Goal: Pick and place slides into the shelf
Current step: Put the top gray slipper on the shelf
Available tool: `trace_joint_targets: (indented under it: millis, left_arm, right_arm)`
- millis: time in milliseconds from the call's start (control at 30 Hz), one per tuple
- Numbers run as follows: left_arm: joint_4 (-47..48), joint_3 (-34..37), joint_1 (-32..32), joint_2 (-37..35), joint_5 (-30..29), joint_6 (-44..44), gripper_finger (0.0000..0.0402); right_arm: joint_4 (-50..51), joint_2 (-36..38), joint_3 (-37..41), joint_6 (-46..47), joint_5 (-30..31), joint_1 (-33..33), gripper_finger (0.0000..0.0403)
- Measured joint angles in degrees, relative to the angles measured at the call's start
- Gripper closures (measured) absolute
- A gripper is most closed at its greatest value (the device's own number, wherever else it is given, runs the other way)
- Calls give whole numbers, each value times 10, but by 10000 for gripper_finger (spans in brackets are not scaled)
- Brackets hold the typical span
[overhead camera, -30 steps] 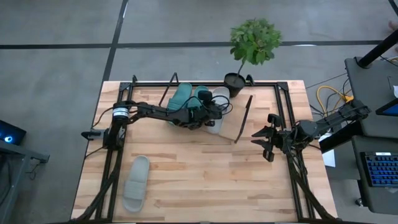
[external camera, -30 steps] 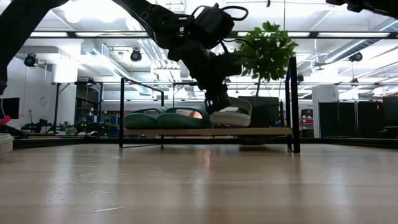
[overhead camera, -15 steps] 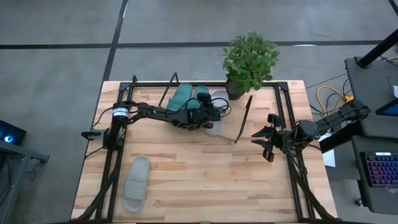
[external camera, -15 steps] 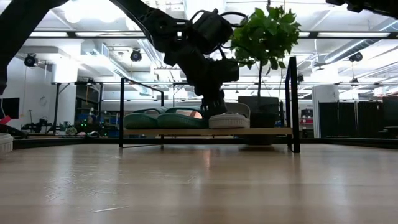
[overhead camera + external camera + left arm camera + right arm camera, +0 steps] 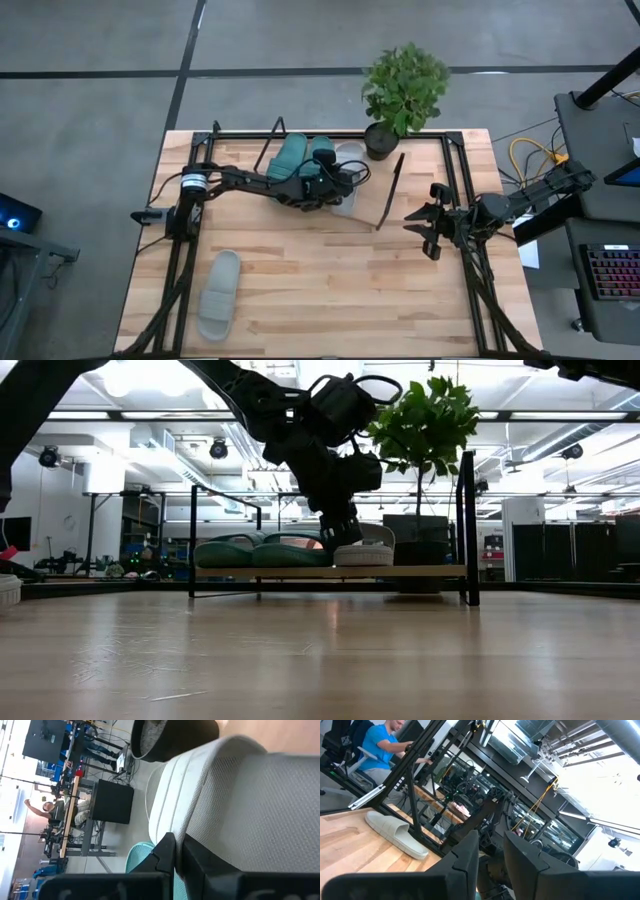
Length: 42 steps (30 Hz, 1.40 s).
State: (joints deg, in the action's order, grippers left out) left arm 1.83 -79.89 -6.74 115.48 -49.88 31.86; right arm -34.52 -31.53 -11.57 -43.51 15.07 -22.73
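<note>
Wooden surface (image 5: 330,270): shelf (image 5: 368,208) at far edge, centre. On shelf: two teal slides (image 5: 298,156), grey slide (image 5: 349,158) beside them. Second grey slide (image 5: 218,293) flat on surface near front-left corner. Potted plant (image 5: 402,88) at far edge.

My left gripper (image 5: 338,189) hides part of the grey slide (image 5: 350,178); my fingertips' contact can't be made out.

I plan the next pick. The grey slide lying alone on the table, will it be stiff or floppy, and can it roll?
The grey slide looks like thick foam, so probably light and slightly bendy, not floppy. It lies flat on its sole on the table, so rolling seems unlikely.
</note>
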Motion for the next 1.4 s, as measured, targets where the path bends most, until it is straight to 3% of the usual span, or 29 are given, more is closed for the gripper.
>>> trace_joint_targets:
  millis: [467, 1400]
  left_arm:
    - [-3, -12, -13, 0, -18, 2, 402]
    - [-6, -29, -27, 0, 18, -14, 402]
  right_arm:
    - [0, 0, 0, 0, 0, 0, 312]
    - [1, 0, 0, 0, 0, 0, 318]
